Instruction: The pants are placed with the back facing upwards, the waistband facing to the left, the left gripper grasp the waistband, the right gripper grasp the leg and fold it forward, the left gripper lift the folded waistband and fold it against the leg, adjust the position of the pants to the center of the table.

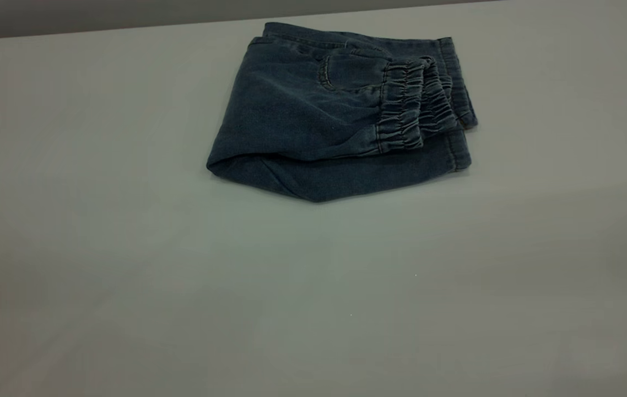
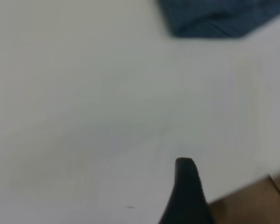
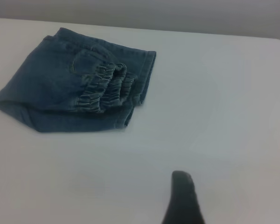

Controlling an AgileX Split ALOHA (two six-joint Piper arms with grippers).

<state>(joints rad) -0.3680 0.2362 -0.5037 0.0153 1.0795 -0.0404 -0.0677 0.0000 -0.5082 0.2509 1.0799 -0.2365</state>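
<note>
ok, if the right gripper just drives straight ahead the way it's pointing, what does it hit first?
Probably nothing: ahead of the right gripper lies bare table. The folded pants sit well off to one side of that line, though depth is hard to judge.

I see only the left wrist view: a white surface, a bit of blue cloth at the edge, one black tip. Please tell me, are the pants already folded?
Observer: Yes. In the exterior view the pants lie as a compact folded bundle, with the waistband turned over on top, near the leg hems.

Operator: Is any gripper touching them?

Observer: No. No arm shows in the exterior view. In the right wrist view only one finger of the right gripper shows, apart from the bundle, with bare table between.

Operator: Are the pants in the centre of the table?

Observer: Not quite. In the exterior view they sit toward the far edge of the table, with a wide bare area in front.
</note>
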